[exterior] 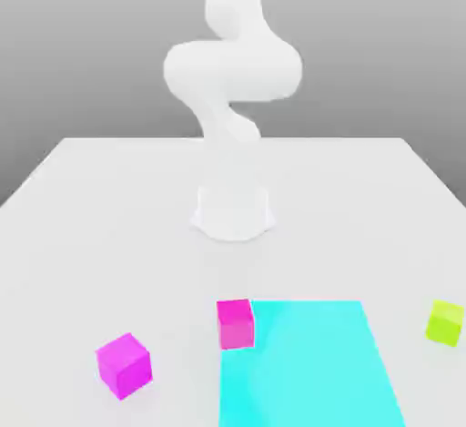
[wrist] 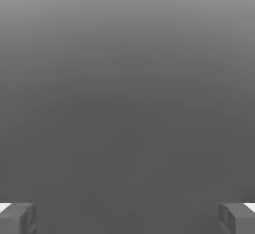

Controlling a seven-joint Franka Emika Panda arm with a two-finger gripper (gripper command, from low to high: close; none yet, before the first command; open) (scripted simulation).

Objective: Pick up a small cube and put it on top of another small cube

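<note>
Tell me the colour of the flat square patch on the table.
The patch is plain cyan; the exterior view shows it best.

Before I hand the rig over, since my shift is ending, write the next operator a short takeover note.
Gripper: open, nothing between the fingers.
Lime cube: on the table, toward the exterior view's right, right of the cyan patch.
Pink cube: at the patch's left edge in that view.
Magenta cube: on the table, farther left.
Done: no cube is stacked.
Left: grasp one small cube, set it on another, release. The task doesn't say which, so confirm first.
</note>
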